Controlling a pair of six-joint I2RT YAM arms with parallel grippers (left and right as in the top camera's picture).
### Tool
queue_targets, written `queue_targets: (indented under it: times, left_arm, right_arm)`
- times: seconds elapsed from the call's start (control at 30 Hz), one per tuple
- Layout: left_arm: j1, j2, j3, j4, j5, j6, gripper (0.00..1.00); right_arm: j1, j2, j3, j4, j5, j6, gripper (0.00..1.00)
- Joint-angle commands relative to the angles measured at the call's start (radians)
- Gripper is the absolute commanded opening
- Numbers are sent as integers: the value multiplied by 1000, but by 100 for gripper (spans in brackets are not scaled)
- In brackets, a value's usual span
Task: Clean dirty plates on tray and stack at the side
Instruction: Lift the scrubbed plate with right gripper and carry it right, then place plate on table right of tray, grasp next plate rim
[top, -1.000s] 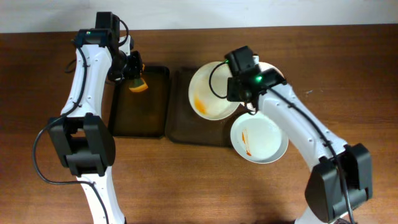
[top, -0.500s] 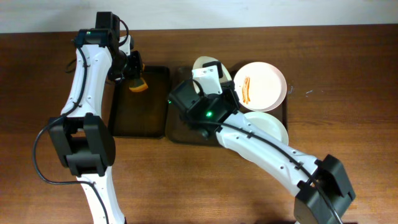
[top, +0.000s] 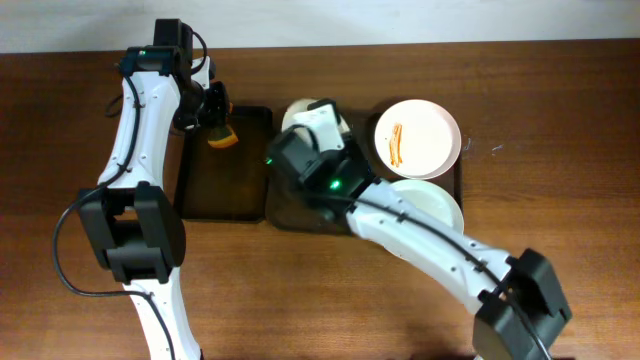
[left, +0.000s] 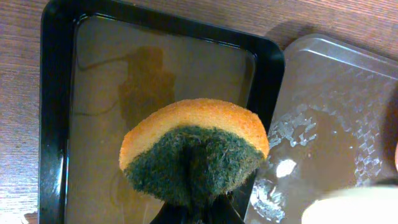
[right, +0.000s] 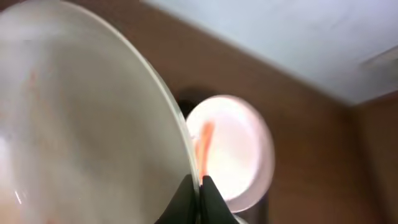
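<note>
The left fingers (left: 219, 216) are clenched on a sponge (left: 196, 146), pinching its dark scouring side so the orange foam faces away. In the overhead view the sponge hangs over the upper middle of the black tray (left: 55, 93), which looks to hold a film of water. I take it the sponge waits there so drips fall in the tray and not on the bench (top: 560, 100).

The right fingers (right: 214, 205) are grasping the held plate (right: 81, 124) by its rim. The wrist view shows its face broadly, and it is tipped steeply. From above, the held plate sits at the upper left of the brown tray (top: 285, 205), close to the seam between the two trays and just beside the sponge. A rim pinch leaves the face free for wiping, and the tilt seems meant to turn that face towards the sponge. The two are not yet touching, as far as I can see.

The streaked plate (top: 417, 138) lies flat at the upper right of the brown tray, orange marks across its middle, clearly unwashed. A third plate (top: 440, 205) sits below it at the tray's lower right, half hidden by the right arm. I cannot tell whether it is clean.

Nothing is stacked off the trays yet, so the job looks early.
</note>
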Motion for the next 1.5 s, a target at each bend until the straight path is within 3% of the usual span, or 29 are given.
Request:
queue_targets:
  times: [0.0, 0.07, 0.2, 0.43, 0.63, 0.83, 0.87, 0.9, 0.93, 1.0, 1.07, 1.2, 1.33, 1.47]
  left_arm:
    - [1, -13, -3, 2, 4, 9, 0]
    - [1, -13, -3, 2, 4, 9, 0]
    - [1, -13, -3, 2, 4, 9, 0]
    - [1, -13, -3, 3, 4, 9, 0]
    - [-6, -13, -3, 3, 4, 10, 0]
    - [-11, -13, -3, 3, 4, 10, 0]
    - [-11, -13, -3, 2, 4, 10, 0]
    - [-11, -13, -3, 2, 4, 9, 0]
    - [-11, -13, -3, 3, 4, 10, 0]
    - [-11, -13, -3, 1, 4, 9, 0]
    - [-16, -13, -3, 0, 4, 10, 0]
    - [-55, -13, -3, 24, 3, 10, 0]
    - [-63, -13, -3, 36, 3, 10, 0]
    - [-63, -13, -3, 37, 3, 10, 0]
  right_arm:
    - [-165, -21, 19, -63, -526, 59, 4]
    - [-317, -21, 19, -100, -780, 58, 4]
    - [-673, -21, 19, -162, -1061, 57, 4]
    - [-1197, -2, 17, -202, -1028, 12, 4]
    - [-1389, 82, -10, -164, -922, 0, 4]
    - [-1395, 137, -89, -80, -900, -17, 5]
    - [-1395, 137, -97, -77, -901, -17, 15]
    - [-1395, 137, -96, -84, -905, -17, 39]
    - [-1396, 135, -87, -116, -939, -17, 46]
    - [-1398, 109, -40, -238, -1061, -18, 36]
    - [-1381, 41, -24, -324, -1223, -73, 34]
    - [-1225, -64, -26, -534, -1238, -150, 36]
    - [-1034, -63, -159, -535, -1116, -156, 35]
    - [-944, -63, -311, -417, -1034, -145, 36]
